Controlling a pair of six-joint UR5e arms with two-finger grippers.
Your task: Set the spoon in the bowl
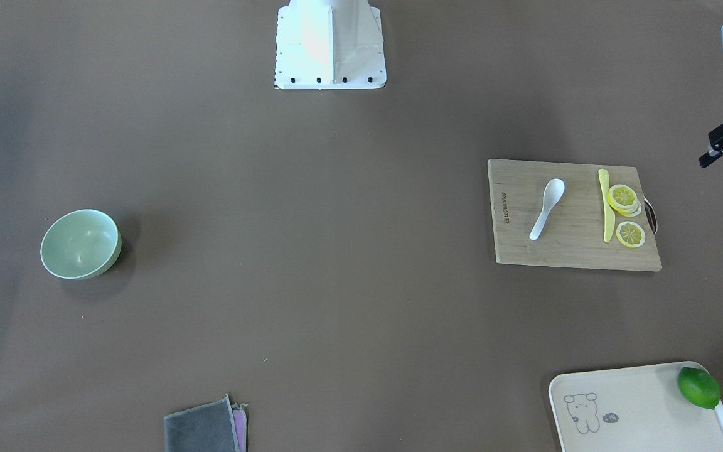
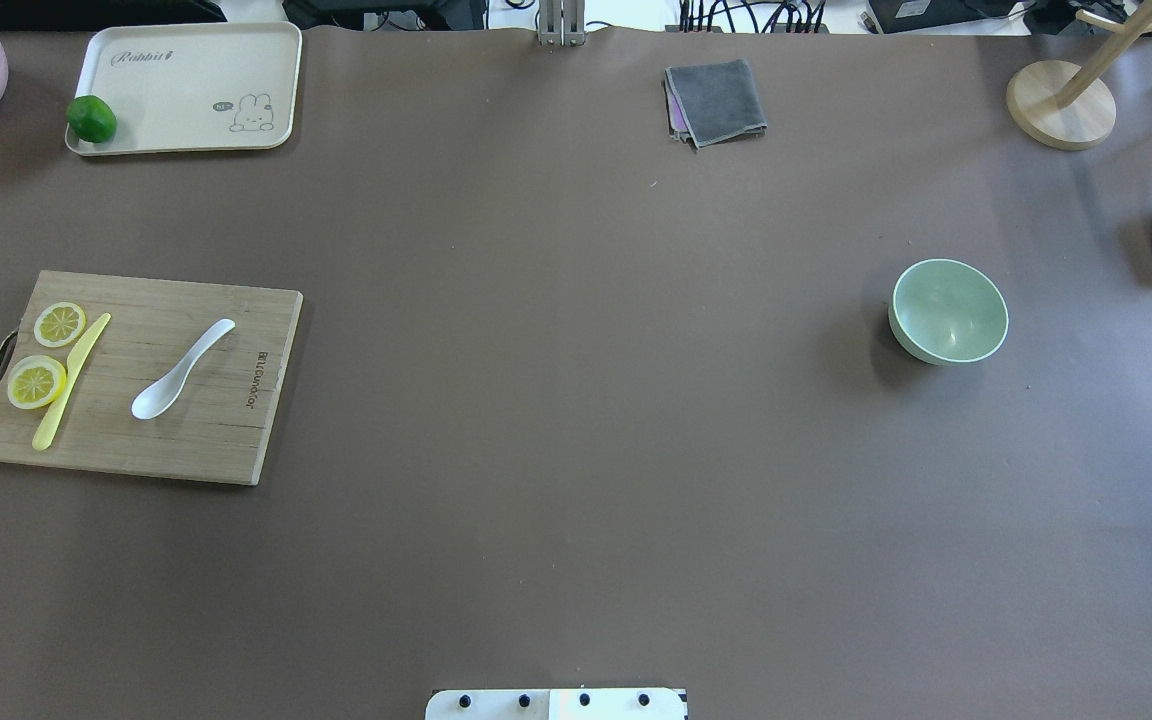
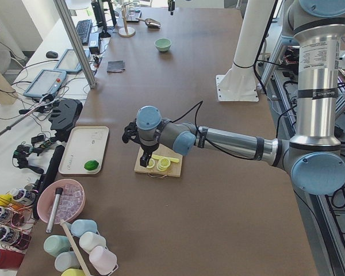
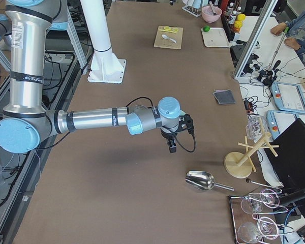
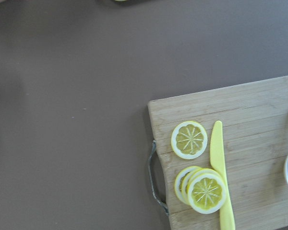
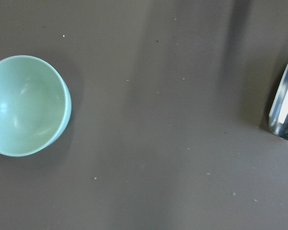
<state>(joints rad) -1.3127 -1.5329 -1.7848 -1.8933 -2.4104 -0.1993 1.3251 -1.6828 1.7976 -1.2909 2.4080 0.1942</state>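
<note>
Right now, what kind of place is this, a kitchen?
Likely a robot lab, not a kitchen: big metal arms over a table, tablets beside it, a spoon and bowl set out for practice.

Tray (image 2: 186, 100) – "Rabbit"; brd (image 2: 136, 440) logo illeg.

Likely a robotics lab, brown table (image 2: 576, 400), teach pendant (image 3: 45, 84), aluminium post (image 3: 76, 43), loose cables (image 2: 746, 15)
</note>
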